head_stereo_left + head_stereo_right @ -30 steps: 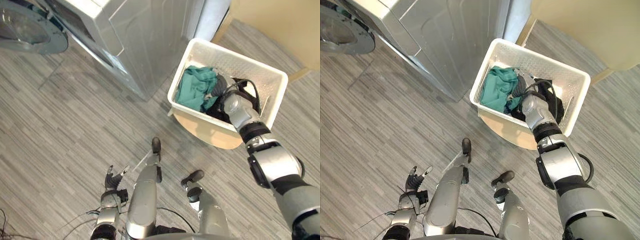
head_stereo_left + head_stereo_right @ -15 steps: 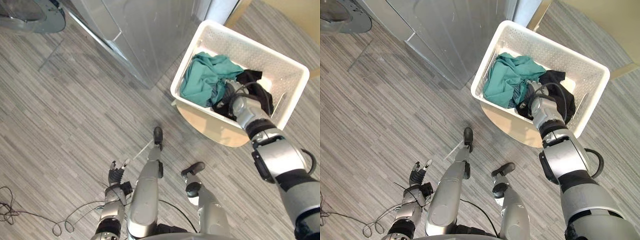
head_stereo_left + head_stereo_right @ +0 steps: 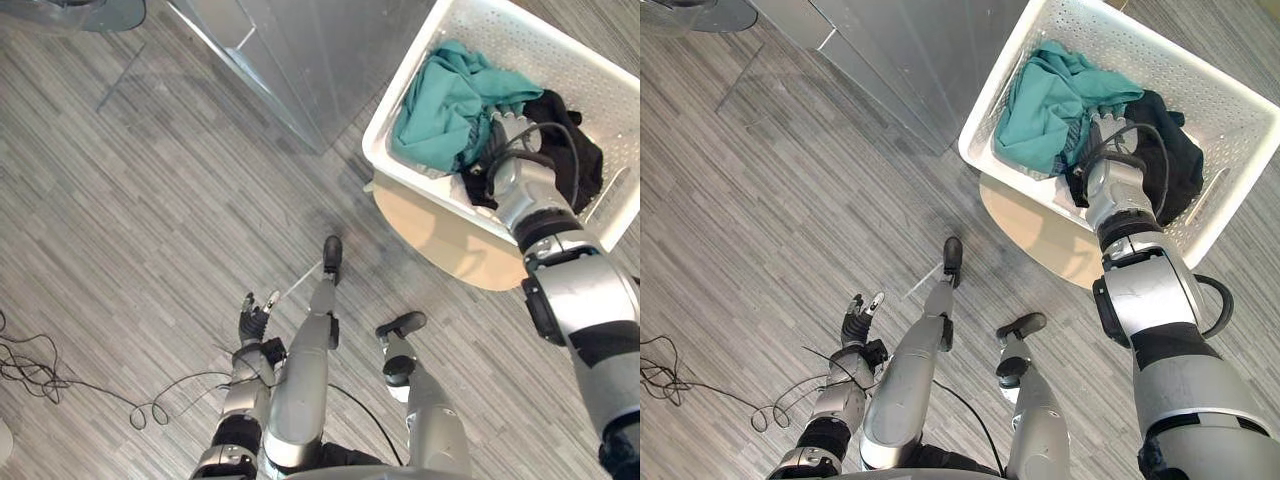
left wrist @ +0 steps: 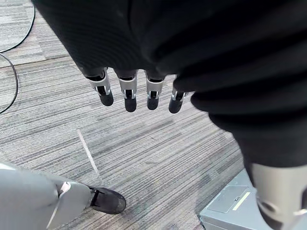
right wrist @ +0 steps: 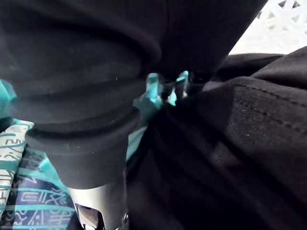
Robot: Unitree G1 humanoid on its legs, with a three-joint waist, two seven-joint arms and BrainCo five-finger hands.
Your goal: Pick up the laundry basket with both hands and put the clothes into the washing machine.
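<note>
Two garments (image 3: 1050, 100) in basket (image 3: 1225, 105) surround the right hand (image 3: 1103, 140).

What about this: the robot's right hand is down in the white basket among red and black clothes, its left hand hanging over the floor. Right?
Not red: the left eye view shows teal cloth beside the black cloth in the white basket, where the right hand reaches; the left hand hangs over the floor.
</note>
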